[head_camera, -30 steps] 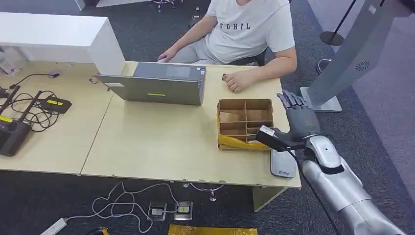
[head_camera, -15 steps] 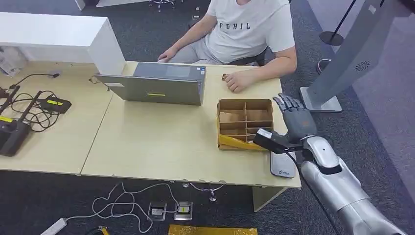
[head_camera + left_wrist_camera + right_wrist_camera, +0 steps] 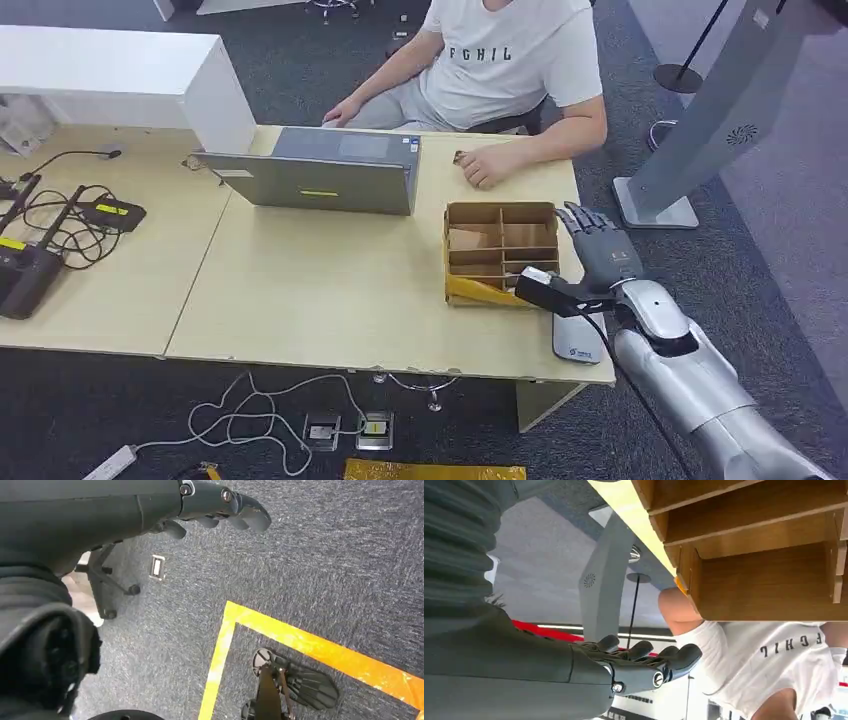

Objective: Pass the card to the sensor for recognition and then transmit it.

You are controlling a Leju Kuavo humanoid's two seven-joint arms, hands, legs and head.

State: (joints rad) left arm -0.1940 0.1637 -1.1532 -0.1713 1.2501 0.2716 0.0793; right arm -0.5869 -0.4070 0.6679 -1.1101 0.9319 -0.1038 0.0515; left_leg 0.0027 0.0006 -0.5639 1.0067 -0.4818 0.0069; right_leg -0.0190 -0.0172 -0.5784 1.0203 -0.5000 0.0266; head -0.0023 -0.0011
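One big table [image 3: 300, 290] takes up the middle of the head view. A person [image 3: 510, 60] in a white shirt sits at its top edge, one fist [image 3: 485, 165] on the wood. A grey laptop [image 3: 320, 180] lies left of that fist.

Right of the middle sits a brown box [image 3: 448, 250] split into little rooms. The right hand [image 3: 603, 255] is at the box's right side. Its fingers are spread wide and it holds nothing.

The sensor [image 3: 578, 340] is a small grey pad. It lies flat at the lower right corner of the table, just below the right hand and close to the wrist. A dark part of the wrist covers its top end. Its long side runs up and down in the frame, and its small mark is at the bottom end.

I cannot pick out the card.

The right wrist view shows the right hand [image 3: 639, 665] from close by, bare, with the box's wooden walls [image 3: 769, 585] near it. The left wrist view shows the left hand [image 3: 220, 500] hanging over grey floor [image 3: 325, 570] with yellow tape [image 3: 310, 647], fingers loose, holding nothing.
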